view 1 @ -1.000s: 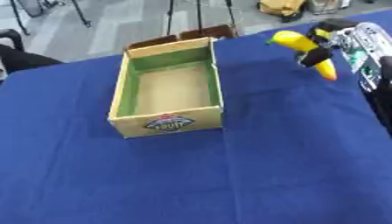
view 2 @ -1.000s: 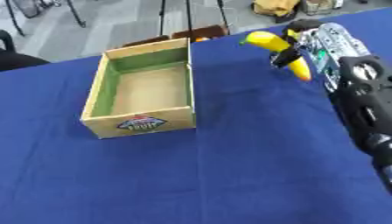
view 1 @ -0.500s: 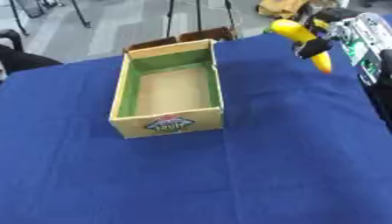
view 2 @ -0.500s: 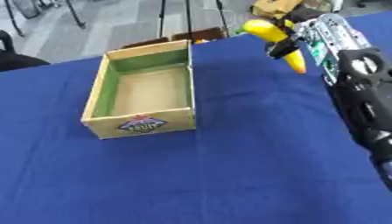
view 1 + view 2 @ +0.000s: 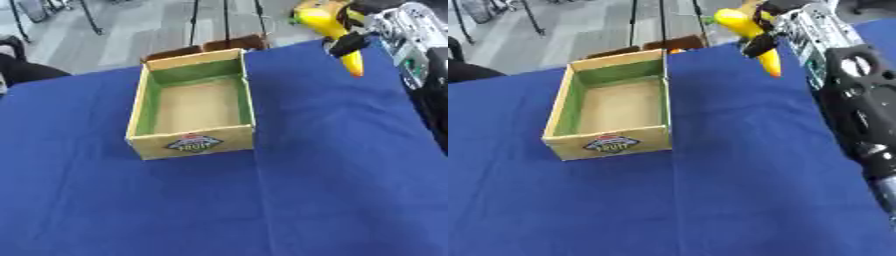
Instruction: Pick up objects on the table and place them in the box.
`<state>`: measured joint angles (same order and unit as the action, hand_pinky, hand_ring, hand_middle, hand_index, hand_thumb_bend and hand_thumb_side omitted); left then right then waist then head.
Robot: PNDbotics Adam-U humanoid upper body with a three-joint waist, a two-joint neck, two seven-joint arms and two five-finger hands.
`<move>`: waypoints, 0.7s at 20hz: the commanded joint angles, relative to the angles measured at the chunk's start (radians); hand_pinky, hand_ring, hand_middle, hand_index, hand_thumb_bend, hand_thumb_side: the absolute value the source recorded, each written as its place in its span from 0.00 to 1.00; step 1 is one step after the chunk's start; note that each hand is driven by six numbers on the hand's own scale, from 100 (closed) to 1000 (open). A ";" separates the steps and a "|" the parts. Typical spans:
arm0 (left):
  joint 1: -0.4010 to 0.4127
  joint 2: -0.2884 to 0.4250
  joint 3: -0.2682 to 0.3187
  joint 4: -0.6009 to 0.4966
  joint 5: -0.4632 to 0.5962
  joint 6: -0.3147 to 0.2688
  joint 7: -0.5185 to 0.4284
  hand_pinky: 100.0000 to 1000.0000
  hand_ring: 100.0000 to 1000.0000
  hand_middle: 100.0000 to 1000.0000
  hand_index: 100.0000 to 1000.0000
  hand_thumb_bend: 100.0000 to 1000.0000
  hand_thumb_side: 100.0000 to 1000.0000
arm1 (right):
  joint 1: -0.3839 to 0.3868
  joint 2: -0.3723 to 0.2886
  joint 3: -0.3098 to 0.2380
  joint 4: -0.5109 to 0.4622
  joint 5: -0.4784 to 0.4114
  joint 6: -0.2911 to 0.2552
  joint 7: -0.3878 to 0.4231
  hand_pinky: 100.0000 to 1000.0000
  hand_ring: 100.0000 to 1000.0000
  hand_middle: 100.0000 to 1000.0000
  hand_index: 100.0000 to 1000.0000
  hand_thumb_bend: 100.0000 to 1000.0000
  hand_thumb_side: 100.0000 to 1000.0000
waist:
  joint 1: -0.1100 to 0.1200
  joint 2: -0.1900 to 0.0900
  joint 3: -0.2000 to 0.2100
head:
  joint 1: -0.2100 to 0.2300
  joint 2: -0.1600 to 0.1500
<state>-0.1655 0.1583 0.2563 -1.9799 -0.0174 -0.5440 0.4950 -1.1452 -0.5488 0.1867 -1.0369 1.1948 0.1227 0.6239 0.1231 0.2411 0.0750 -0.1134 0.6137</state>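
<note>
A yellow banana (image 5: 750, 36) hangs in the air above the table's far right part, with my right hand (image 5: 785, 22) shut on it from the right. The open cardboard box (image 5: 194, 105) with green inner walls and a fruit label on its front stands left of centre on the blue cloth; I see nothing inside it. The banana is to the right of the box and higher than its rim. My left hand shows in no view.
The blue tablecloth (image 5: 332, 185) covers the whole table. My right forearm (image 5: 859, 105) runs down the right side. Beyond the far edge stand stand legs on a grey floor, and two brown flaps (image 5: 206, 47) sit behind the box.
My right hand has lifted the banana and carried it up and slightly left toward the box's far corner. The whole picture has also shifted.
</note>
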 commanded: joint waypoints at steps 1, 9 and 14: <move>-0.012 0.035 0.007 -0.020 0.003 0.003 0.003 0.36 0.79 0.80 0.76 0.00 0.93 | -0.043 0.000 0.009 -0.033 0.020 -0.019 0.014 0.65 0.81 0.67 0.64 0.00 0.58 | -0.011 -0.024 0.002 | -0.001 -0.002; -0.020 0.048 0.006 -0.020 0.006 0.008 0.003 0.37 0.79 0.80 0.76 0.00 0.93 | -0.103 0.053 0.025 -0.053 0.028 -0.052 0.055 0.66 0.81 0.67 0.64 0.00 0.58 | -0.032 -0.039 0.006 | -0.004 0.003; -0.026 0.058 0.004 -0.020 0.009 0.011 0.002 0.37 0.79 0.80 0.76 0.00 0.93 | -0.140 0.096 0.039 -0.058 0.033 -0.073 0.075 0.66 0.80 0.68 0.64 0.00 0.58 | -0.045 -0.048 0.010 | -0.011 0.006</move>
<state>-0.1816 0.1831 0.2563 -1.9799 -0.0114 -0.5376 0.4967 -1.2546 -0.4529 0.2259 -1.0708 1.2185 0.0553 0.6933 0.0788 0.2135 0.0832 -0.1210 0.6151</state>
